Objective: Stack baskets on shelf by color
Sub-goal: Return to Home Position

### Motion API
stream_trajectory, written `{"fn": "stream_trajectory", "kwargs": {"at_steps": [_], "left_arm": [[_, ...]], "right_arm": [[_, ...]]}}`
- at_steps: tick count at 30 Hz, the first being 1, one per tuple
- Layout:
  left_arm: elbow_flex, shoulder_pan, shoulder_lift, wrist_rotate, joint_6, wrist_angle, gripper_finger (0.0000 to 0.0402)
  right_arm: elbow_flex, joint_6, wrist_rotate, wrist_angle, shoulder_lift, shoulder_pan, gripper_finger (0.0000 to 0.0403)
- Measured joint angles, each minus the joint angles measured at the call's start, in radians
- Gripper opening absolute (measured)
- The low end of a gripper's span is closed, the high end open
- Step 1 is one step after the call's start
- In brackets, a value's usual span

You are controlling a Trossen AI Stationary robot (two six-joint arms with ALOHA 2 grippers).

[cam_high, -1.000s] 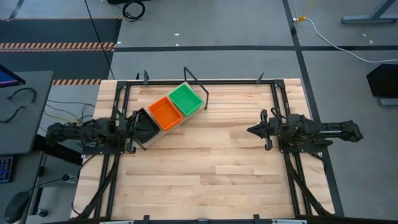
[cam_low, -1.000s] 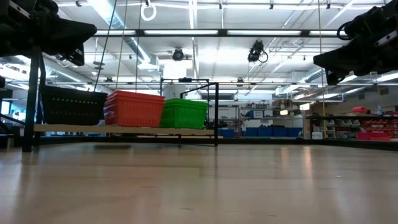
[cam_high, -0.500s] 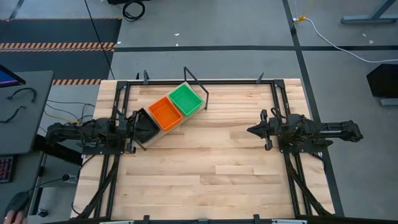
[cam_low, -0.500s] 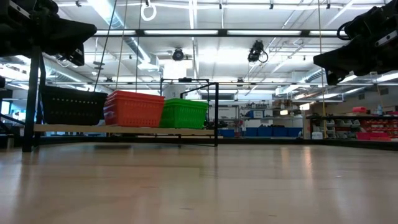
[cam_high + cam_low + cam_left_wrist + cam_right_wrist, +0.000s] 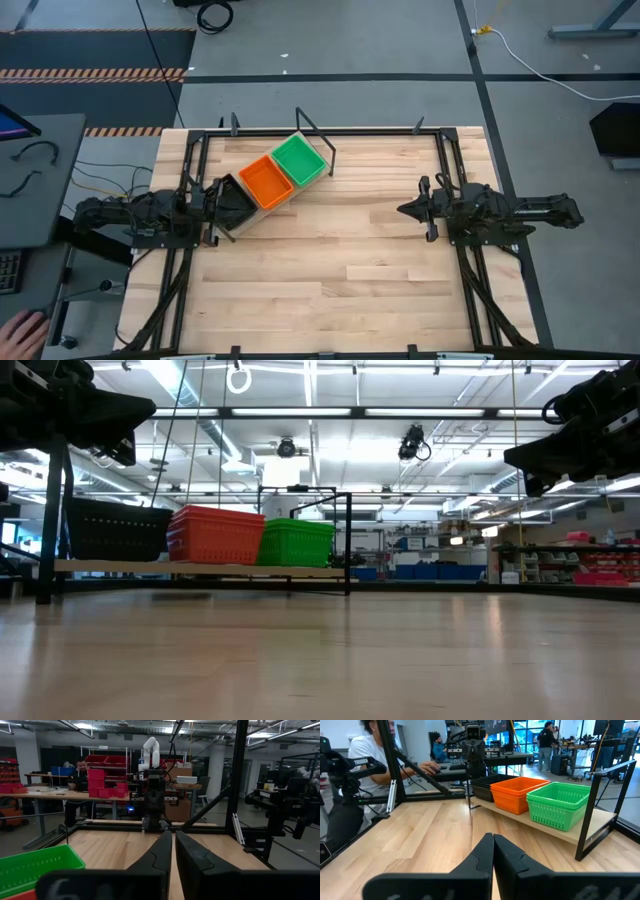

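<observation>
Both tools clenched shut and empty: left gripper (image 5: 173,834) and right gripper (image 5: 493,836), arms folded at opposite table sides, fingers aimed inward. The wooden, black-railed shelf (image 5: 598,822) sits far left, long axis diagonal from near-left to far-right. It carries perforated plastic baskets in a row: black stack (image 5: 238,200), orange stack (image 5: 265,182), green stack (image 5: 298,160), seemingly of equal height.

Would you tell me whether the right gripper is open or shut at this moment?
Shut and empty: the right gripper shows its two fingers pressed together along their length, with nothing held between them.
</observation>
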Motion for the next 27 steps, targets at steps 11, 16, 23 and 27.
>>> {"fn": "stream_trajectory", "kwargs": {"at_steps": [11,16,23,27], "left_arm": [[0.0,0.0,0.0,0.0,0.0,0.0,0.0024],[0.0,0.0,0.0,0.0,0.0,0.0,0.0032],[0.0,0.0,0.0,0.0,0.0,0.0,0.0029],[0.0,0.0,0.0,0.0,0.0,0.0,0.0024]], "right_arm": [[0.0,0.0,0.0,0.0,0.0,0.0,0.0012],[0.0,0.0,0.0,0.0,0.0,0.0,0.0012],[0.0,0.0,0.0,0.0,0.0,0.0,0.0012],[0.0,0.0,0.0,0.0,0.0,0.0,0.0012]]}}
